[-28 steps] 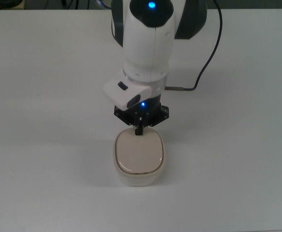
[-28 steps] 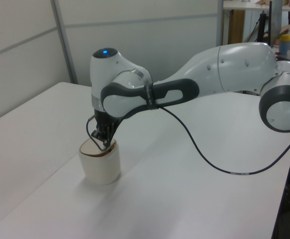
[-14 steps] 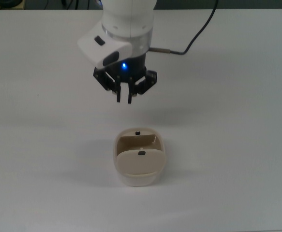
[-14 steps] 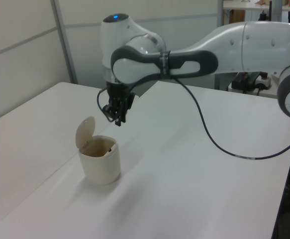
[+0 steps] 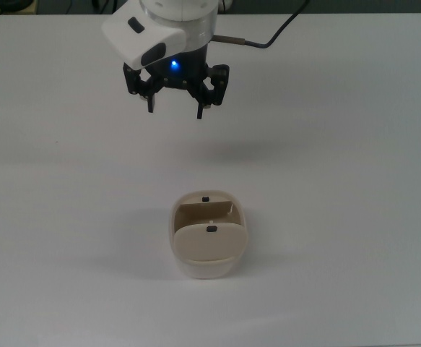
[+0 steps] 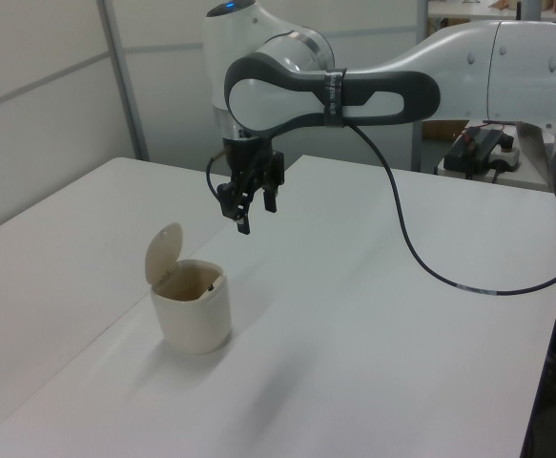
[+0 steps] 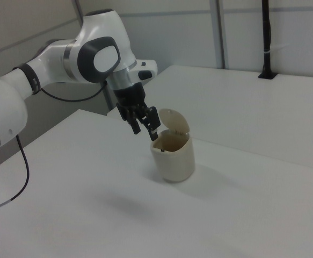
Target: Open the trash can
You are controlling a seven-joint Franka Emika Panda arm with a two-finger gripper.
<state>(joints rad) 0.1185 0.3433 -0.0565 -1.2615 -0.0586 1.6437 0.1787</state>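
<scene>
The trash can (image 5: 208, 269) is a small cream-beige bin standing on the white table. Its lid (image 5: 209, 244) is flipped up, so the inside shows in the top view. The left view shows the trash can (image 6: 194, 315) with its lid (image 6: 163, 252) standing upright at the hinge. In the right view the trash can (image 7: 173, 158) is just right of the fingers. My gripper (image 5: 175, 110) hangs in the air, open and holding nothing, well above the bin toward the top view's upper edge. It also appears as the gripper (image 6: 256, 216) and the gripper (image 7: 145, 128).
A black cable (image 6: 409, 256) loops from the arm down to the table (image 6: 354, 382) in the left view's right half. The table's edge runs along the left view's right side. Grey wall panels stand behind the table.
The lid, flat and pressed by my fingertips a second ago, has sprung up. My gripper has lifted away toward the top view's upper edge and its fingers have spread wider.
</scene>
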